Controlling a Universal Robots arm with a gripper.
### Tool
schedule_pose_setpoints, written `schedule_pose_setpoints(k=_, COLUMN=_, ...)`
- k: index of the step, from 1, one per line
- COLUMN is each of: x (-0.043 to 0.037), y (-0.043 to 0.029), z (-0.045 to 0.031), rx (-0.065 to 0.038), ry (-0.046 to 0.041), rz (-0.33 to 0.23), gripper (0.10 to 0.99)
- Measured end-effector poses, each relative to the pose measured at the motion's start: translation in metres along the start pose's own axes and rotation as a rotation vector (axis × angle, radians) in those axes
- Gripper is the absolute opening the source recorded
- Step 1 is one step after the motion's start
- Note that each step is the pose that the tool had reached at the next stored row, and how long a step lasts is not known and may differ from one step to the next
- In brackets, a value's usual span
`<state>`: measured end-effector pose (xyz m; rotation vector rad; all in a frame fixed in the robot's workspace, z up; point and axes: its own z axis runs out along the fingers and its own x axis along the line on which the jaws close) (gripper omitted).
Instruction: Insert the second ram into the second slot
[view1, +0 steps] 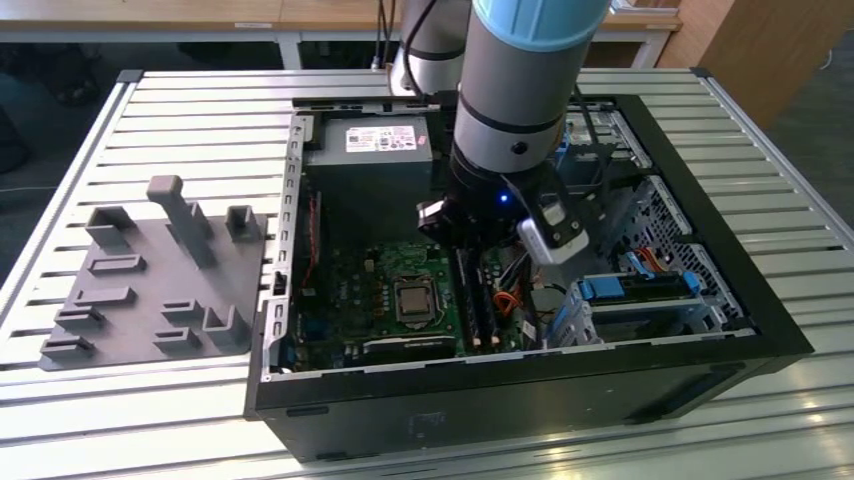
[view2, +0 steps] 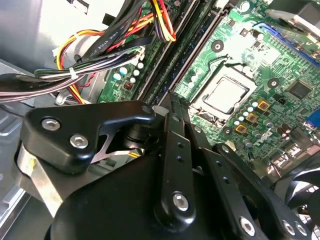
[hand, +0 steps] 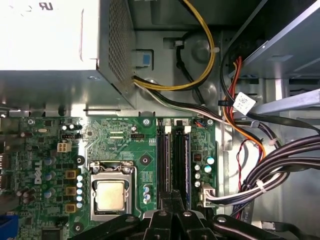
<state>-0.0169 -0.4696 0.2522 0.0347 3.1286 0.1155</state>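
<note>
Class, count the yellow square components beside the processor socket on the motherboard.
3, in a row alongside the processor socket: one yellow square component, a second, a third. The hand could hide more.

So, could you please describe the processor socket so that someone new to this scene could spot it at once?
Look inside the open black computer case on the slatted table, at the green motherboard on its floor. The processor socket lies on the exterior view's left of the long dark memory slots. It alone is a shiny silver square in a metal frame.
</note>
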Motion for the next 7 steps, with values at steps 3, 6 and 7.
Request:
schedule_pose_setpoints(k=3, x=0.0000, y=0.0000, z=-0.0002, rx=0.000, ry=-0.0001, rz=0.000, gripper=0.106)
schedule_pose_setpoints(k=6, x=0.0000, y=0.0000, z=-0.0003, rx=0.000, ry=0.0000, rz=0.000, gripper=0.106)
schedule_pose_setpoints(k=7, x=0.0000, y=0.0000, z=-0.0003, rx=0.000, ry=0.0000, rz=0.000, gripper=0.106)
